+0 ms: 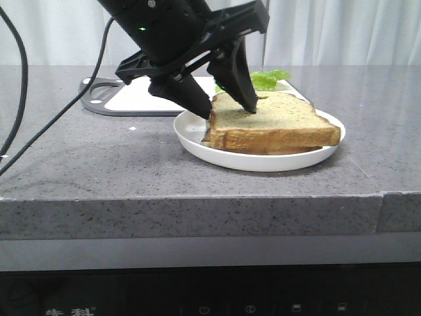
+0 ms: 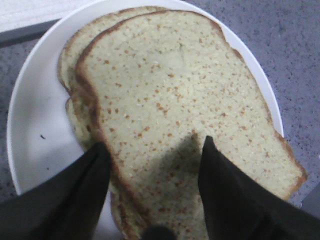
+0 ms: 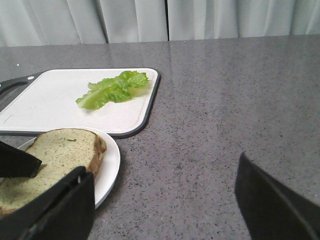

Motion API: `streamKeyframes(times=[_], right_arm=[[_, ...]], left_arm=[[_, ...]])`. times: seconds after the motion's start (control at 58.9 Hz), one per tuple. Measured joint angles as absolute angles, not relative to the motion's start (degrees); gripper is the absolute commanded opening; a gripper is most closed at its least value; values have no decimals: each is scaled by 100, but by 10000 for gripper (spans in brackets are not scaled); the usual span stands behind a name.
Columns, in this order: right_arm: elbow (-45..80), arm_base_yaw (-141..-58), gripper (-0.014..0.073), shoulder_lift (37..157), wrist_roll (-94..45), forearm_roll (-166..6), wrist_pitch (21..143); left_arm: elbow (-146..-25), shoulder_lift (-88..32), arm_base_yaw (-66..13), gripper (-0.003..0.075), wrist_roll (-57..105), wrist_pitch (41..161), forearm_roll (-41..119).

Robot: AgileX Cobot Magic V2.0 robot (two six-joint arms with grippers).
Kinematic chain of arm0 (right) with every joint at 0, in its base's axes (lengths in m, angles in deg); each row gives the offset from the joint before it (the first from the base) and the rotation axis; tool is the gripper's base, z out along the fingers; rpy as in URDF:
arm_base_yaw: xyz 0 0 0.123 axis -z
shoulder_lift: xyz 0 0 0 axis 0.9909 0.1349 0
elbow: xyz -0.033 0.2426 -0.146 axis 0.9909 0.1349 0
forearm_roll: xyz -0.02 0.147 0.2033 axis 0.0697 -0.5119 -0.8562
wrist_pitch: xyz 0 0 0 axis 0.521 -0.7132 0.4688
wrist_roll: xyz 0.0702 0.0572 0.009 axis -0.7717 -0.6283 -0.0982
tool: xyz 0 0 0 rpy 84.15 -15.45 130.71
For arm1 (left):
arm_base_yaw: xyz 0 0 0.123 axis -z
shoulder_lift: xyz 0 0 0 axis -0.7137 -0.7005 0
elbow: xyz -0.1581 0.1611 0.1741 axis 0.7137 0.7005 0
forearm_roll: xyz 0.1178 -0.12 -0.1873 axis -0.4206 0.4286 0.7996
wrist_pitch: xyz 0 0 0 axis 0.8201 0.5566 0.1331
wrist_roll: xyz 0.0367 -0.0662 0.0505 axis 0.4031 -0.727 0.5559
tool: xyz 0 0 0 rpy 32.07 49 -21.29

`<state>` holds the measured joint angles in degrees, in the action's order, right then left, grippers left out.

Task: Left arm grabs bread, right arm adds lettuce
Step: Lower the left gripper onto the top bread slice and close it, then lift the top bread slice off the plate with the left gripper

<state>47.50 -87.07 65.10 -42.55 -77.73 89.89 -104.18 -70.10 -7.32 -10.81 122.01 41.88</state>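
Two slices lie stacked on a white plate [image 1: 263,160]. The upper one is the bread [image 1: 279,122], thick with a tan speckled face [image 2: 170,90]. My left gripper [image 1: 229,112] is open and straddles the bread's left edge. One fingertip [image 2: 207,150] rests on the top face and the other hangs beside the crust over the plate [image 2: 40,115]. The lettuce [image 3: 112,89] lies on a white cutting board [image 3: 50,105] behind the plate, and shows as a green leaf [image 1: 266,79] in the front view. My right gripper [image 3: 163,165] is open above bare counter, right of the plate [image 3: 111,160].
A thinner slice [image 2: 75,45] peeks out under the bread. The cutting board [image 1: 138,99] has a dark rim and a handle at its left end. A black cable [image 1: 20,85] trails down the left side. The grey stone counter ends at a front edge [image 1: 197,197].
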Motion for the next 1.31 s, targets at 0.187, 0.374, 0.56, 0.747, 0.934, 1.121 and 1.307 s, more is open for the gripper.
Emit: streamKeyframes(times=[0.187, 0.374, 0.56, 0.747, 0.934, 1.121, 1.307], right_arm=[[4750, -8707, 590, 6510, -4255, -7773, 9031], [4750, -8707, 590, 6510, -4255, -7773, 9049], [4750, -8707, 590, 6510, -4255, -7773, 9049], [4750, -8707, 590, 6510, -4255, -7773, 9059], [4750, -8707, 590, 6510, -4255, -7773, 9059], [4750, -8707, 590, 6510, -4255, -7773, 9059], [4750, -8707, 590, 6510, -4255, -7773, 9078]], left_arm=[[-10418, -7046, -732, 43, -1081, 12153, 4188], [-10418, -7046, -732, -20, -1091, 12139, 4061], [-10418, -7046, -795, -20, -1091, 12139, 4037], [-10406, -6912, -951, -20, -1091, 12234, 4058], [-10393, -6579, -1089, -20, -1091, 12261, 4058], [-10393, -6291, -1124, -21, -1091, 12237, 4005], [-10190, -5730, -1137, -21, -1091, 11839, 3316]])
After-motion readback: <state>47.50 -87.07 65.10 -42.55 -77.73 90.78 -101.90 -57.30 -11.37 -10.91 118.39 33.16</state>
